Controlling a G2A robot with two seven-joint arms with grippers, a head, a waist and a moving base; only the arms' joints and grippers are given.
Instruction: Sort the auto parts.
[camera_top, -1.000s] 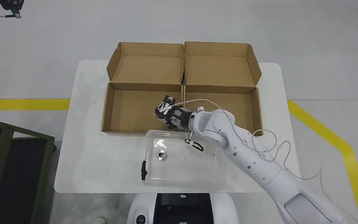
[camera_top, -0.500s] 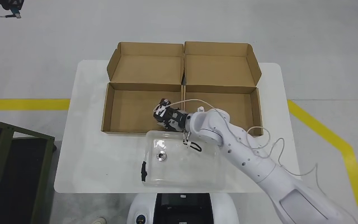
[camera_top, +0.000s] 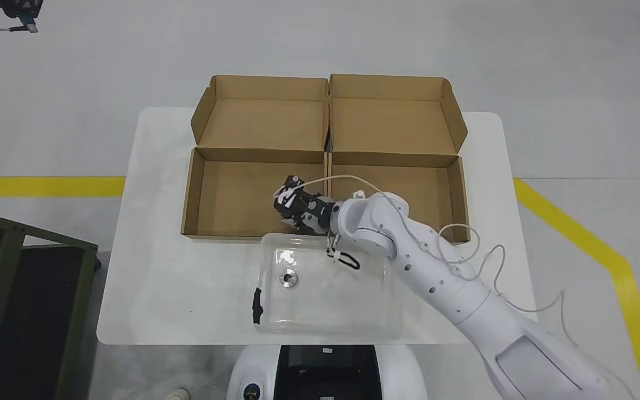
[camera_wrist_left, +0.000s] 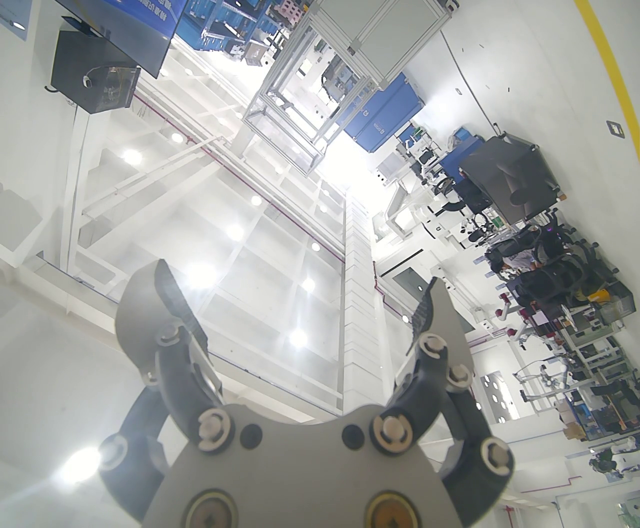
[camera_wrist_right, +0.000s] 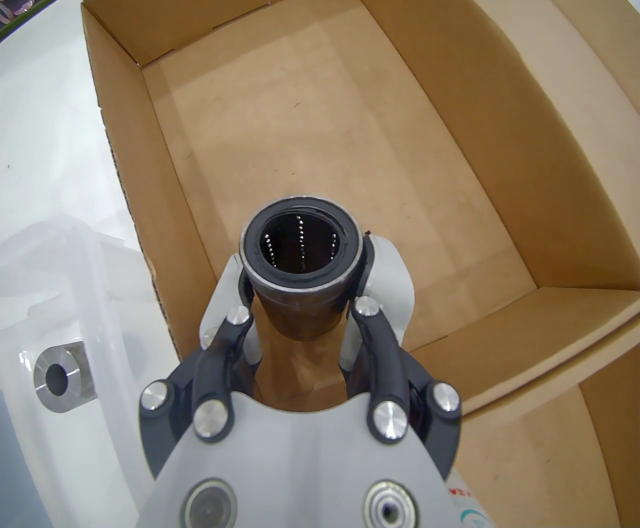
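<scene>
White table (camera_top: 150, 200): carries two open cardboard boxes at the far side and a bin at the near side.
Left box (camera_top: 225, 200); right box (camera_top: 420, 195).
Clear plastic bin (camera_top: 370, 300).
Right gripper (camera_wrist_right: 300, 280): over the left box's near right corner, fingers clamped on the bearing.
Left gripper (camera_wrist_left: 297, 285): fingers spread apart, facing the ceiling.
Black cylindrical bearing (camera_wrist_right: 300, 250): held over the left box interior.
Steel bushing (camera_top: 289, 278): in the bin, left part.

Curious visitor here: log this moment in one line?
right gripper shut on black cylindrical metal bearing; above brown cardboard box; left gripper open
</scene>
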